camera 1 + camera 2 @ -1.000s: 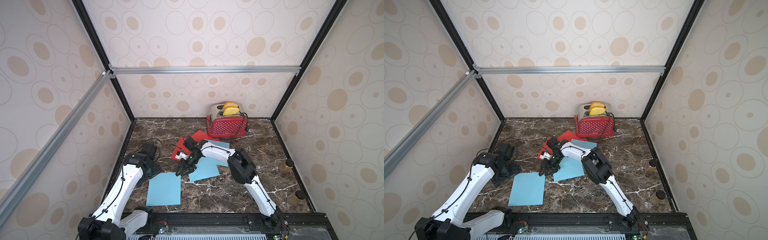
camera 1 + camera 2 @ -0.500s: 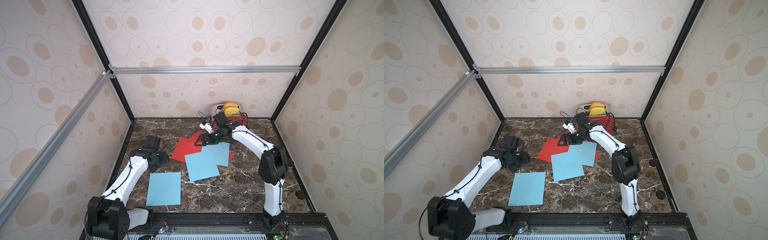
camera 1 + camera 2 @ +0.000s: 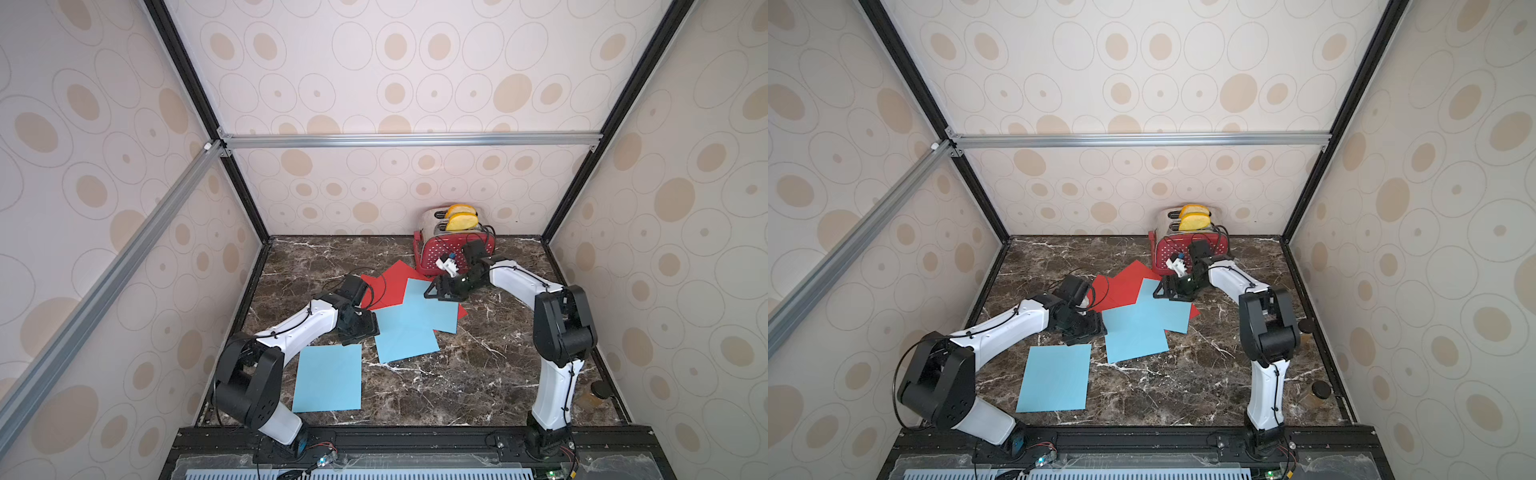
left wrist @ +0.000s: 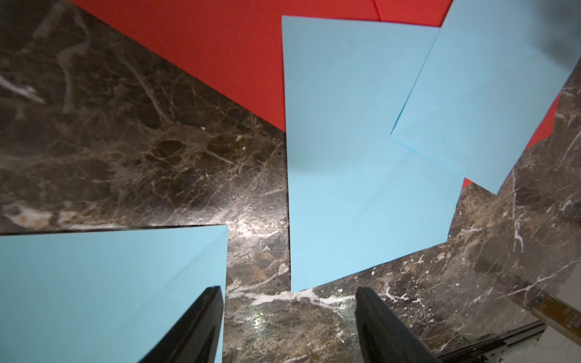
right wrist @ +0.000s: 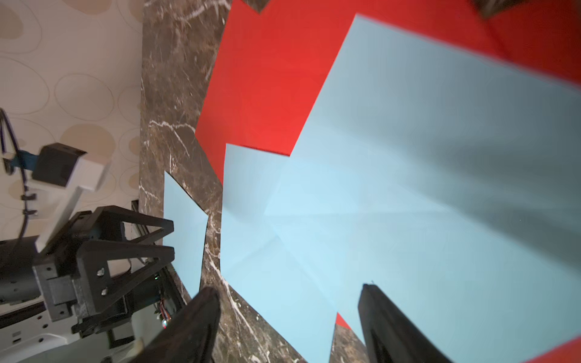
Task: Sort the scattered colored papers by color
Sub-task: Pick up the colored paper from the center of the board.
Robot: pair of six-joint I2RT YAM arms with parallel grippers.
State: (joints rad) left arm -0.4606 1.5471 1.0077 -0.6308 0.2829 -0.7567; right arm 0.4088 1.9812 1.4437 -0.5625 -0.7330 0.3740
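Several colored papers lie on the dark marble table (image 3: 478, 374). One blue sheet (image 3: 328, 378) (image 3: 1054, 378) lies alone at the front left. Two more blue sheets (image 3: 405, 336) (image 3: 432, 307) overlap in the middle, on top of red sheets (image 3: 388, 286) (image 3: 1121, 289). My left gripper (image 3: 359, 332) (image 4: 289, 298) is open over bare marble between the lone blue sheet (image 4: 110, 283) and the middle blue sheet (image 4: 345, 173). My right gripper (image 3: 436, 293) (image 5: 289, 292) is open just above the far edge of the blue sheets (image 5: 440, 157), holding nothing.
A red white-dotted toaster (image 3: 453, 245) with yellow slices stands at the back, just behind the right arm. A small dark-lidded jar (image 3: 598, 392) stands at the table's right edge. Patterned walls close in three sides. The left arm's gripper (image 5: 94, 251) shows in the right wrist view.
My left gripper has moved right, up to the middle blue sheet's edge. My right gripper swung from the papers' left side to the back, then came a little forward and right over the blue sheets.
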